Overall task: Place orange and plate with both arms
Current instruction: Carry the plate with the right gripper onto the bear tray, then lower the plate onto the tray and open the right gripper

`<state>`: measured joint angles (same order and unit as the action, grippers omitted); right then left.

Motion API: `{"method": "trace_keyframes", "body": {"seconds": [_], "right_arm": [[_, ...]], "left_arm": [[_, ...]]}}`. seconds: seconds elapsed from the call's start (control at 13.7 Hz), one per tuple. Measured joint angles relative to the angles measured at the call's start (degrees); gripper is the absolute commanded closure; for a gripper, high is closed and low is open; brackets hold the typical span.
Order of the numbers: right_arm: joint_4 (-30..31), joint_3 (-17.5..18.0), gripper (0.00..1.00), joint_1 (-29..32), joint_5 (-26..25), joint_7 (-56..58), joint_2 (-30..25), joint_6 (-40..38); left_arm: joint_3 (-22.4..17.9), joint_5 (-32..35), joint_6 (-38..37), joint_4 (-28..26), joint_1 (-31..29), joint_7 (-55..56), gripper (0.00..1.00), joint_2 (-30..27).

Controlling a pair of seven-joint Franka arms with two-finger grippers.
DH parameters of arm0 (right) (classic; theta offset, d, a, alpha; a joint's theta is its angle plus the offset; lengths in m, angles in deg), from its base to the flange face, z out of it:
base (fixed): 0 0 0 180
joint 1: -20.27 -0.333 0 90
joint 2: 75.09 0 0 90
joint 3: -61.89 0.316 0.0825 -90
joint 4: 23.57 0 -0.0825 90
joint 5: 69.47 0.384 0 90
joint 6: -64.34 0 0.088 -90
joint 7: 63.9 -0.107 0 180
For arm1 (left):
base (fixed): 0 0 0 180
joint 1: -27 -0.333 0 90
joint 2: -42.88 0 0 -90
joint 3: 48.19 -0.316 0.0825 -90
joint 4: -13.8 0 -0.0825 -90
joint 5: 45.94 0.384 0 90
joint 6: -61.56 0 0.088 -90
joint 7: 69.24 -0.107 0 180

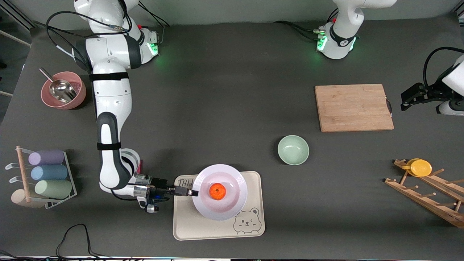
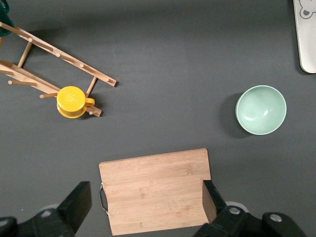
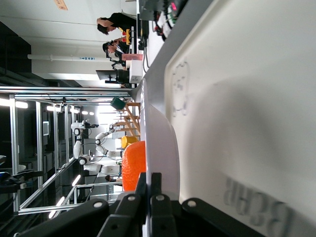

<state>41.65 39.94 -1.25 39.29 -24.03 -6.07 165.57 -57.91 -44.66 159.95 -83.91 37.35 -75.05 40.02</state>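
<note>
You had one orange (image 1: 218,191) sitting in the one plate (image 1: 232,208), over the bear tray (image 1: 221,232). Your right gripper (image 1: 194,193) was clenched on the plate's rim, with a fingertip showing on top. Your left gripper (image 1: 404,104) waited, released, beside the cutting board (image 1: 353,107), its arm cut off.

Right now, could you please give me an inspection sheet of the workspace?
Surface: dark grey table.
Job's things: orange sits in the plate; plate is over the bear tray.
Clutter: green bowl, cutting board, yellow cup on wooden rack, pink bowl with scoop, rolls in a wire rack.
Grippers: right gripper, jaws shut on the plate's rim; left gripper open, waiting above the cutting board.
Cables: black cable at the table's near edge.
Surroundings: people by the table, seen from the right wrist.
</note>
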Motion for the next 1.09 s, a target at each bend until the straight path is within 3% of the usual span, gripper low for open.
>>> {"method": "trace_keyframes", "body": {"seconds": [0.51,0.58,0.66,0.73,1.09], "right_arm": [[-0.1,1.4,1.0,0.2,0.1,4.6,1.4,1.3],[-0.1,1.4,0.93,0.2,0.1,4.8,1.4,1.3],[-0.1,1.4,0.73,0.2,0.1,4.9,1.4,1.3],[-0.2,1.4,0.66,0.2,0.1,4.9,1.4,1.3],[-0.3,1.4,0.51,0.4,0.1,4.9,1.5,1.3]], "left_arm": [[0.0,1.4,0.0,0.0,0.0,0.0,0.0,0.1],[0.0,1.4,0.0,0.0,0.0,0.0,0.0,0.1],[0.0,1.5,0.0,0.0,0.0,0.0,0.0,0.1],[0.0,1.5,0.0,0.0,0.0,0.0,0.0,0.1],[0.0,1.5,0.0,0.0,0.0,0.0,0.0,0.1]]}}
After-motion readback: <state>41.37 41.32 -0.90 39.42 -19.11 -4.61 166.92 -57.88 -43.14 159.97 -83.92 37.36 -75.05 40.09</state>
